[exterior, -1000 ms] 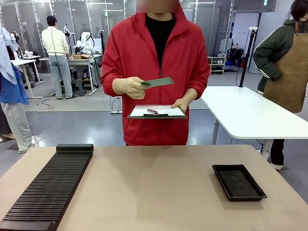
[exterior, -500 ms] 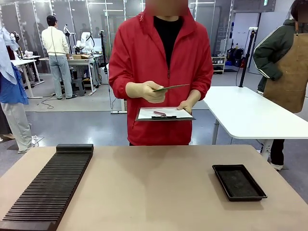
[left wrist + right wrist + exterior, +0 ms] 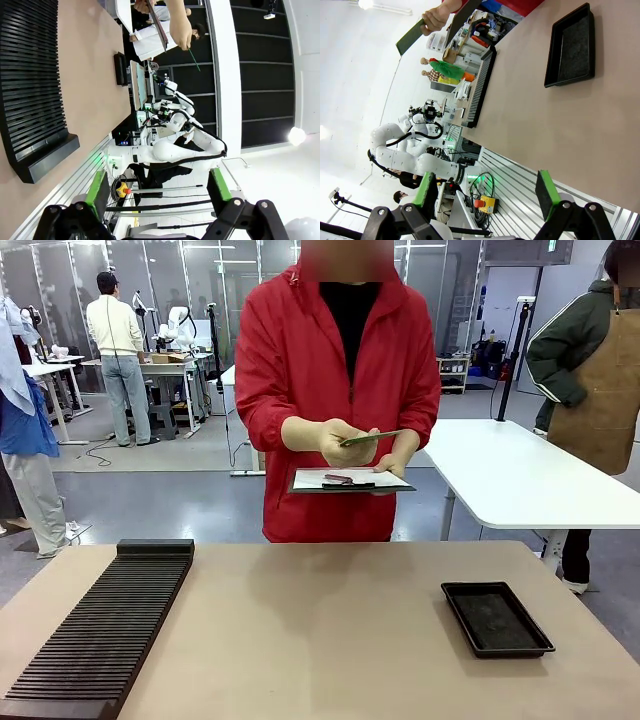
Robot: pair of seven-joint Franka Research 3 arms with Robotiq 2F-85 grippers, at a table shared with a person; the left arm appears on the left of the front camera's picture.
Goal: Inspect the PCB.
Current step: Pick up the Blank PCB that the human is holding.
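PCB (image 3: 372, 438) sits in the person's hand (image 3: 340, 443), held nearly flat above a clipboard (image 3: 350, 481) beyond the worktop's (image 3: 320, 640) far edge. Its long axis runs side to side, and I judge it slightly nearer the right arm. Left tool (image 3: 158, 189) and right tool (image 3: 486, 192) both gape wide, holding nothing. Black tray (image 3: 497, 618) and slotted rack (image 3: 100, 625) look empty.

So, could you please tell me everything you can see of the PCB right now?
The PCB is a thin, flat, green rectangular board, almost edge-on from the front; the right wrist view shows its broad dark-green face. One of the person's hands grips one end, holding it roughly level in the air just above the clipboard, apparently not touching it. Surface detail is too small to make out.
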